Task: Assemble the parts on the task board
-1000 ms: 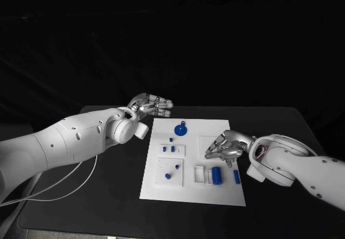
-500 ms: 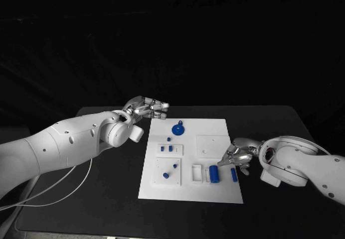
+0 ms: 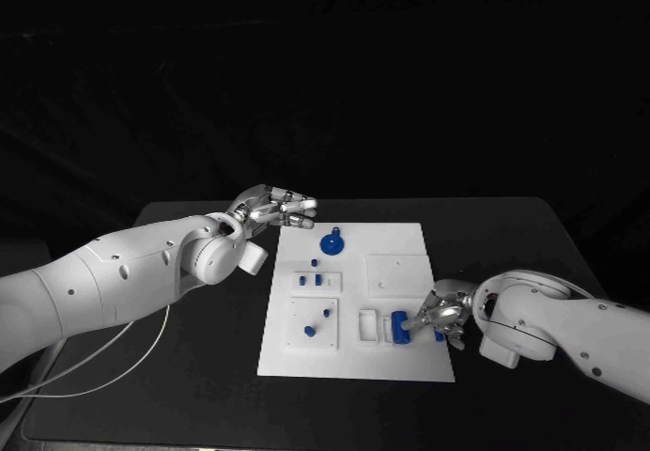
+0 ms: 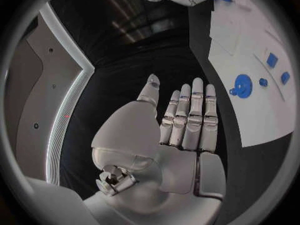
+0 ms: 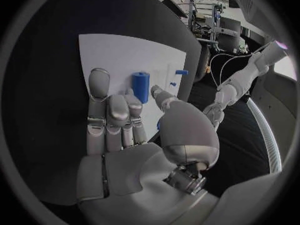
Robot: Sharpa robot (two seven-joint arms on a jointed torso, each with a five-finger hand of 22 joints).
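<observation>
Head view — right silver hand (image 3: 441,318), fingers spread and empty, is hovering over the flat white task board (image 3: 393,282) beside a smooth blue cylinder part (image 3: 401,325); left hand (image 3: 276,207) is hanging open too.

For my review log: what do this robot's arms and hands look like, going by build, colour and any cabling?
Both arms are smooth, glossy white shells with rounded joint housings and small dark dots. The left hand and right hand are silver metal with segmented fingers. A thin white cable loops beneath the left arm. The right arm's wrist housing shows a dark opening with reddish wiring inside.
</observation>
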